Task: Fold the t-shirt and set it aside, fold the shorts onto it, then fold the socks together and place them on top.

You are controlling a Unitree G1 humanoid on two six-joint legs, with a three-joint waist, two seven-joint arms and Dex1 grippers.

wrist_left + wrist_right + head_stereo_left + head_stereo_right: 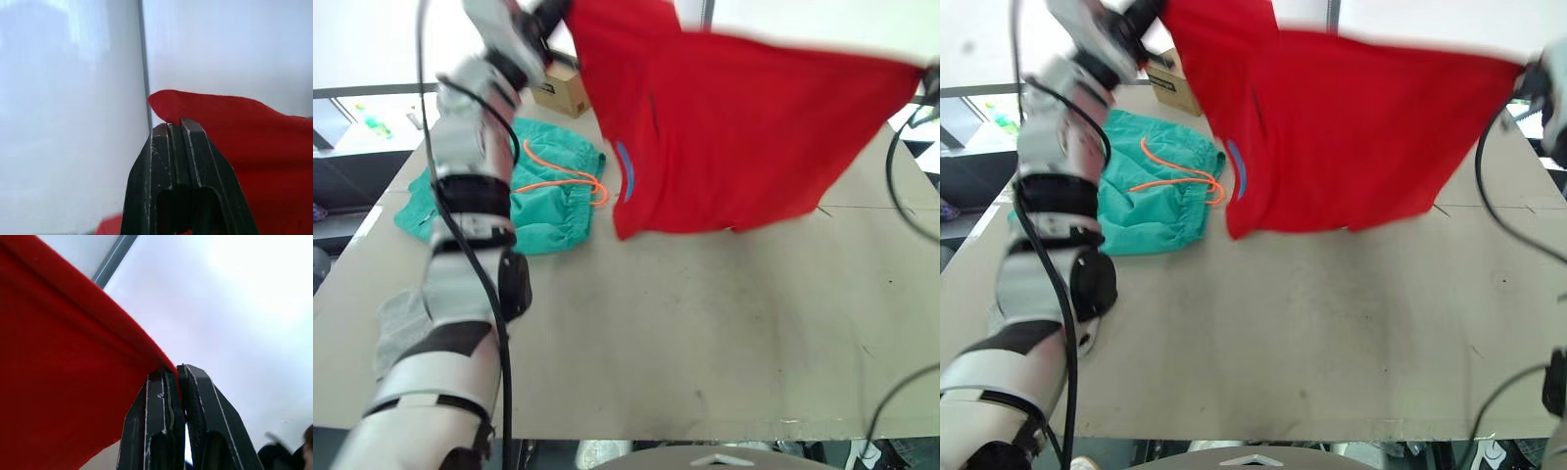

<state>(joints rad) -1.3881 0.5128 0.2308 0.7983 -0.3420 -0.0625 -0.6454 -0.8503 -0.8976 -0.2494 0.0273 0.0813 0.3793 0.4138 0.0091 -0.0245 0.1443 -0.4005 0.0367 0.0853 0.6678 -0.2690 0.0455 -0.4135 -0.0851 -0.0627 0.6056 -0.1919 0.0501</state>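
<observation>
**Cloth, cardboard and matt black tools**

The bright red cloth t-shirt looks soft and matt, with a fine knit. The teal-green fabric shorts are crinkled, with a thin orange cord. The grey-brown counter is matt and scuffed. The black left tool and right tool look like ridged, dull plastic.

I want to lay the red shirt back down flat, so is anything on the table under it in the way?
Mostly no. The t-shirt hangs between the left gripper and right gripper, both pinching it. The table beneath looks bare; the shorts lie just beside its lower corner, toward the robot's left.
</observation>
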